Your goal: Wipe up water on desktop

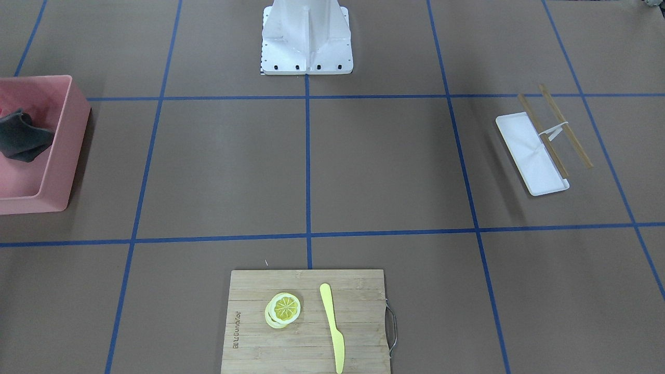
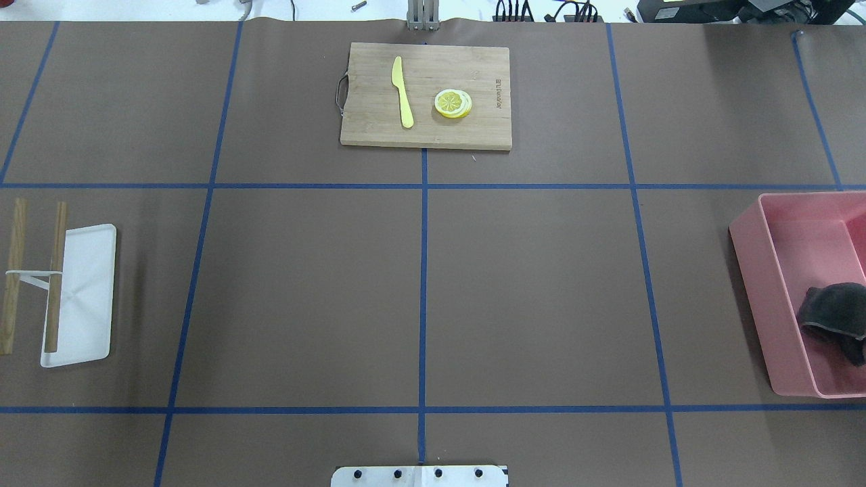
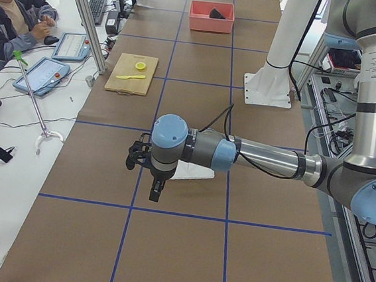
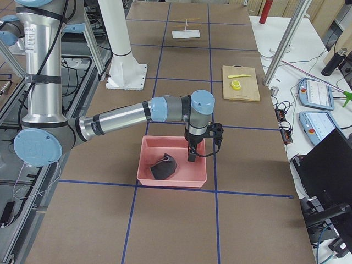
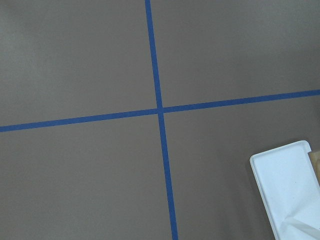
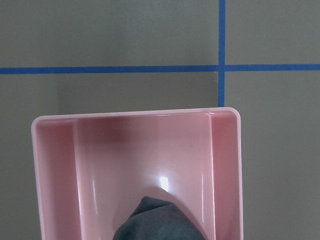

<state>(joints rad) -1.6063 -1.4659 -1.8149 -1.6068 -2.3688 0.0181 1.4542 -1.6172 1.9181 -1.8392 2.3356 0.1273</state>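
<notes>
Far right of the overhead frame: pink bin (image 2: 764, 304), dark cloth (image 2: 835, 311) bunched in its lower right part. Right tool (image 4: 192, 157) hangs over the bin at mid-frame in the right side view, offset from the cloth toward the bin's right wall. Released or clenched: cannot tell, since only the side view shows it. Left tool (image 3: 154, 192) hovers over the brown surface (image 2: 528, 291) at centre of the left side view, near the white tray (image 2: 88, 297); its state is likewise unreadable. Surface fills every frame. No water made out, possibly too faint against the matte brown.

Risks:
- Descent at this offset could strike the bin wall.
- It could also pinch only a cloth edge, so the cloth slips on lift.
- A snagged cloth may drag the bin along.
- With the wet spot unseen, the wipe may miss it.
</notes>
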